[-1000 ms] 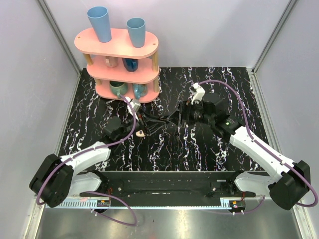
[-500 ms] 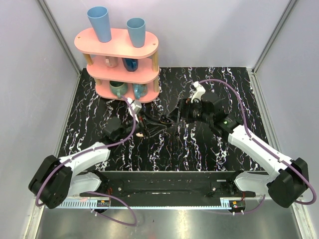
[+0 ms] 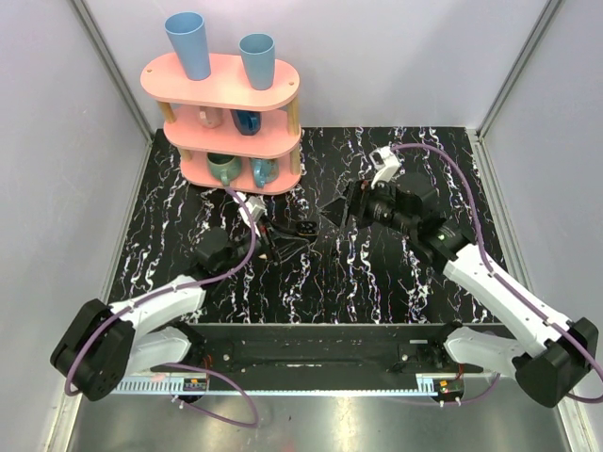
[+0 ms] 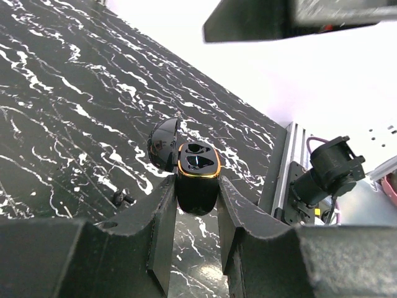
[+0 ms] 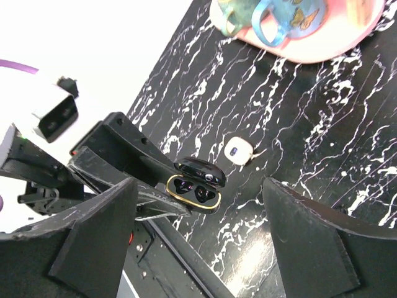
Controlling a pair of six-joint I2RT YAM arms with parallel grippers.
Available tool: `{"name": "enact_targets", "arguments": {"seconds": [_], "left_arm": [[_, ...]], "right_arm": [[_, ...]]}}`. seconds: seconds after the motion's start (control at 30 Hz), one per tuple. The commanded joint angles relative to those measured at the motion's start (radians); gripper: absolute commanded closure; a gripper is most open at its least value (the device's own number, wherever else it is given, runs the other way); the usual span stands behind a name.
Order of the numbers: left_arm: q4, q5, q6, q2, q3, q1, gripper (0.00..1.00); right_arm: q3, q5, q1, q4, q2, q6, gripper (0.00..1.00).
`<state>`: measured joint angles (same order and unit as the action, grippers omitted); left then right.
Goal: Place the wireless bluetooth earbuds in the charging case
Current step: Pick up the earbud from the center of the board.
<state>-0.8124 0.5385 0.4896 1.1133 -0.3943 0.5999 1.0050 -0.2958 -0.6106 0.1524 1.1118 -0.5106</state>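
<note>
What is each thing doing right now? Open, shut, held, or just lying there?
Case, lid open, gripped.
Left pincer, shut on the case.
Right pincer, open, empty.
Earbud, lying on the table, outside the case.
Blue cups, upright on the shelf.

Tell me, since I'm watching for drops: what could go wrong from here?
The left fingers pinch only the base of the black, gold-rimmed clamshell charging case; pressing an earbud in could twist it loose.
The small black earbud lies on the marbled black table; the open right fingers may nudge it away. No second earbud shows.
</note>
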Motion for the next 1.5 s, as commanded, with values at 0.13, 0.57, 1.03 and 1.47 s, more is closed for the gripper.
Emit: {"name": "enact_targets", "arguments": {"seconds": [0.13, 0.57, 1.03, 1.47], "left_arm": [[-0.01, -0.031, -0.028, -0.104, 0.04, -0.034, 1.0], [0.257, -0.112, -0.083, -0.395, 0.1, -0.038, 1.0], [0.297, -0.114, -0.089, -0.435, 0.098, -0.045, 1.0], [0.297, -0.11, -0.091, -0.434, 0.101, -0.046, 1.0]], "right_arm": [[-0.019, 0.221, 0.064, 0.093, 0.014, -0.074, 0.2], [-0.094, 0.144, 0.095, 0.107, 0.299, -0.1, 0.44], [-0.086, 0.104, 0.095, 0.006, 0.523, -0.144, 0.53], [-0.04, 0.043, 0.094, -0.063, 0.625, -0.033, 0.54]]}}
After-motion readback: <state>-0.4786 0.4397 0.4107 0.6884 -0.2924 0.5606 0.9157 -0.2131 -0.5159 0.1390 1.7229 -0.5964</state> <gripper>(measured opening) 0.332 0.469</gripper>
